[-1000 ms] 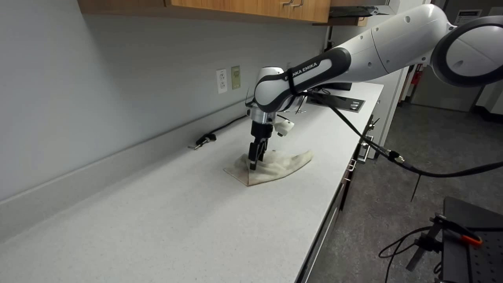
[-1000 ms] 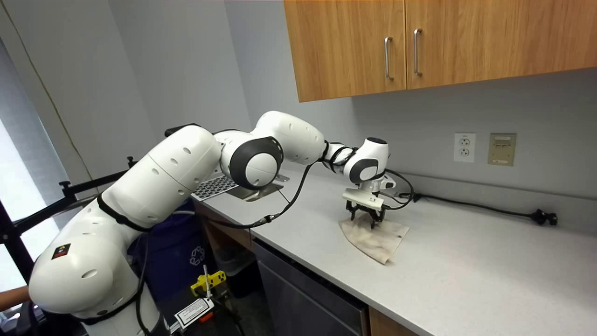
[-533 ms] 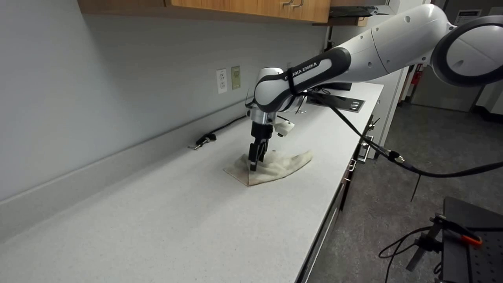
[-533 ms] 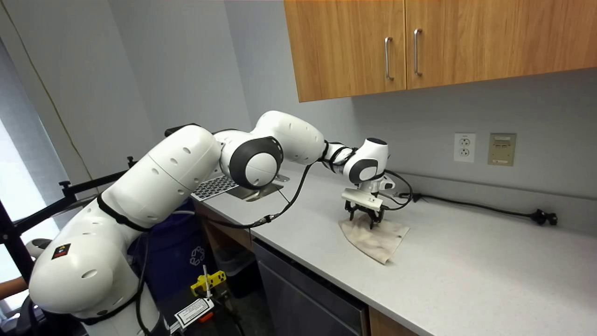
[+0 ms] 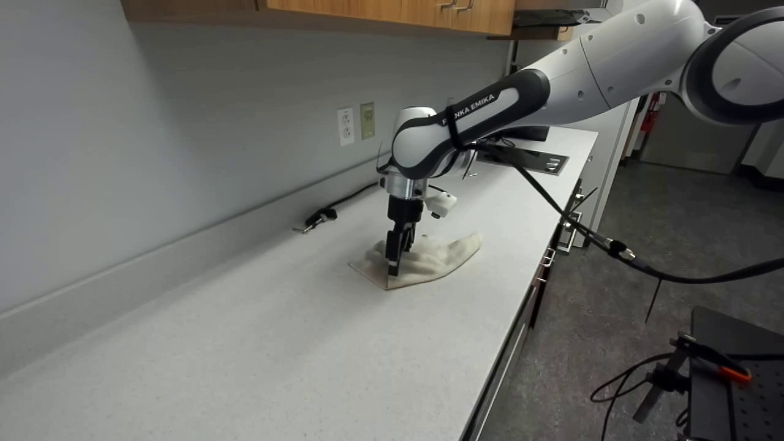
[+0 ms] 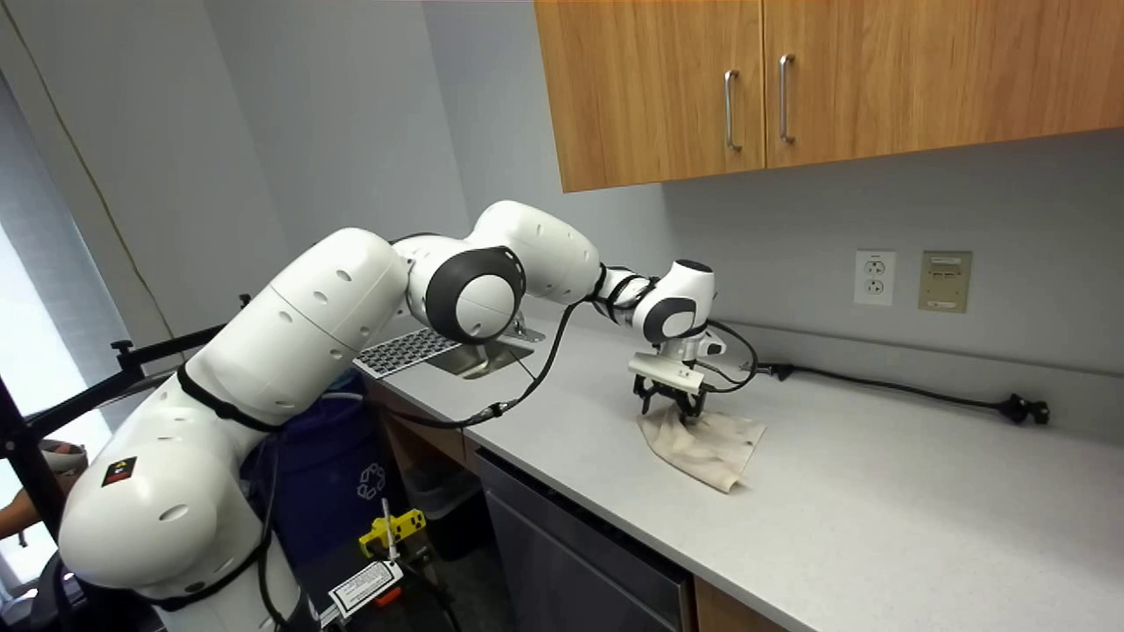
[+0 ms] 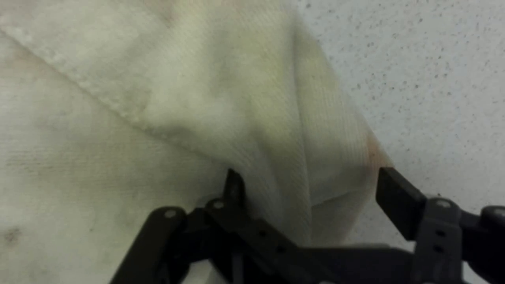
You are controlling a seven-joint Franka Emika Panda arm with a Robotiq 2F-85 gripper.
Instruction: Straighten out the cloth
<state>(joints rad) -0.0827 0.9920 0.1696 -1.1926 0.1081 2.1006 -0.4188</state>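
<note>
The cream-beige cloth (image 5: 429,260) lies rumpled on the counter, with raised folds and a curved edge; its outer part (image 6: 711,452) lies flatter. My gripper (image 5: 401,257) points down over it, the fingertips low at the fabric. In the wrist view the jaws stand wide apart, and folds of the cloth (image 7: 268,98) run up between them. One of the fingers (image 7: 234,187) presses into the cloth beside a stitched seam. The opposite one of the fingertips (image 7: 398,201) is at the cloth's brownish edge, over bare counter. Whether it touches the counter I cannot tell.
The white counter (image 5: 263,343) runs along a wall with a raised backsplash (image 5: 184,257). A black cable with a plug (image 5: 321,217) lies near that wall. Behind the arm is a sink (image 6: 479,358). Wooden cabinets (image 6: 659,88) hang above.
Over the last half second my gripper has shifted a little, leftward in an exterior view. The cloth's edges have drawn slightly with it. The jaws keep their wide spacing.
</note>
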